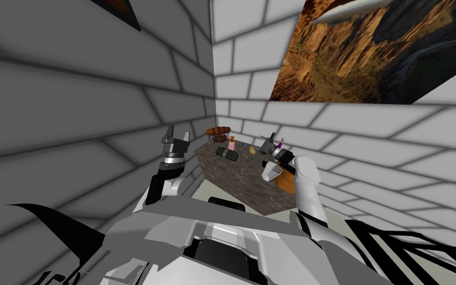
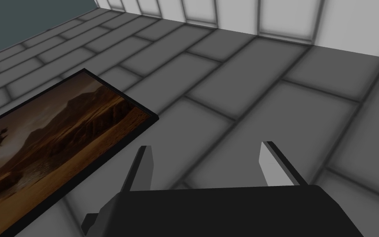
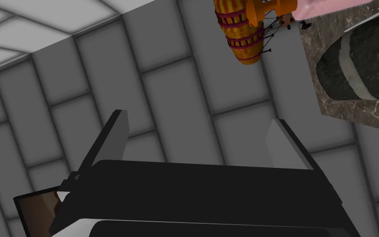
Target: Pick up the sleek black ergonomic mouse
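Observation:
On the brown marbled table [image 1: 242,180] in the room's corner lies a dark rounded object with a pale band; it also lies at the table's edge [image 3: 361,61] in the right wrist view. My right gripper [image 1: 265,145] hovers over the table's far part, to the right of the banded object. That gripper [image 3: 201,140] is open and empty, and the banded object sits off beyond one finger. Left of the table, my left gripper [image 1: 177,136] is raised, and it [image 2: 209,164] is open and empty too.
An orange-brown airship model [image 1: 218,131] stands at the table's far corner, with a pink bottle [image 1: 231,144] just behind the dark banded object. A pale egg-shaped thing [image 1: 252,151], a dark bottle [image 1: 271,136] and an orange object [image 1: 286,184] lie near my right arm. Brick walls close two sides.

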Motion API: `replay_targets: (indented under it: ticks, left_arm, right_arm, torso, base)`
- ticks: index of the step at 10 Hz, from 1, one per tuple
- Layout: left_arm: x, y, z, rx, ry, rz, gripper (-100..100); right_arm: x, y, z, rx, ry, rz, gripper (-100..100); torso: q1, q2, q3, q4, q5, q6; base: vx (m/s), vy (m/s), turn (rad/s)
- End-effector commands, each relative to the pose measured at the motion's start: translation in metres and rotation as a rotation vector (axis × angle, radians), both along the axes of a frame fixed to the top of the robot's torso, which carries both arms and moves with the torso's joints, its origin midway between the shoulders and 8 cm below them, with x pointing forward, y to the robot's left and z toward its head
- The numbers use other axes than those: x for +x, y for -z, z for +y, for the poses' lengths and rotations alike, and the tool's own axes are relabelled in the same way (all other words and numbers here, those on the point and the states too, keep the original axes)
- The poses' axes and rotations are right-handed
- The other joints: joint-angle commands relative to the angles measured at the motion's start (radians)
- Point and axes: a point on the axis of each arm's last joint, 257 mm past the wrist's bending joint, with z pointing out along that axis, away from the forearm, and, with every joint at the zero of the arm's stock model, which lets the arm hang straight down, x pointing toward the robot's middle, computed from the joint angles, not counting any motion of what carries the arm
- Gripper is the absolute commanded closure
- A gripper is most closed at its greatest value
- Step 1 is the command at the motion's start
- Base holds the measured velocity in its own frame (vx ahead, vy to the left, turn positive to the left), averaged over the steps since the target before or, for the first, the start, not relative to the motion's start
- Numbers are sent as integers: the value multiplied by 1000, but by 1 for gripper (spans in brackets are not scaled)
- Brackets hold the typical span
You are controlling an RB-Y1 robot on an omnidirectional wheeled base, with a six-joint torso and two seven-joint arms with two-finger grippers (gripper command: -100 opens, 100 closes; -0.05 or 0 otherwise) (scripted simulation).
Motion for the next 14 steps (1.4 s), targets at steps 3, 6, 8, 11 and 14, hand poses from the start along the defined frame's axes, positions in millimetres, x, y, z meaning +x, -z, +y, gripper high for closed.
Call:
replay_targets:
  ticks: [3, 6, 8, 11, 14]
  left_arm:
    - [0, 0, 0, 0, 0, 0, 0]
    - [0, 0, 0, 0, 0, 0, 0]
    - [0, 0, 0, 0, 0, 0, 0]
    - [0, 0, 0, 0, 0, 0, 0]
    - [0, 0, 0, 0, 0, 0, 0]
  right_arm:
    - [18, 18, -9, -165, 5, 11, -100]
    - [29, 32, -19, -279, 13, 29, -100]
    - [33, 45, -28, -324, 38, 51, -100]
    - [42, 58, -41, -436, 44, 75, -100]
    - [53, 70, -63, -608, 31, 102, -100]
  torso:
    - [0, 0, 0, 0, 0, 1]
    - [0, 0, 0, 0, 0, 1]
    - [0, 0, 0, 0, 0, 1]
    - [0, 0, 0, 0, 0, 0]
    - [0, 0, 0, 0, 0, 1]
  base:
    - [-6, -13, 32]
    - [-5, -13, 38]
    - [-4, -10, 19]
    - [-2, -10, 39]
    - [-3, -11, 67]
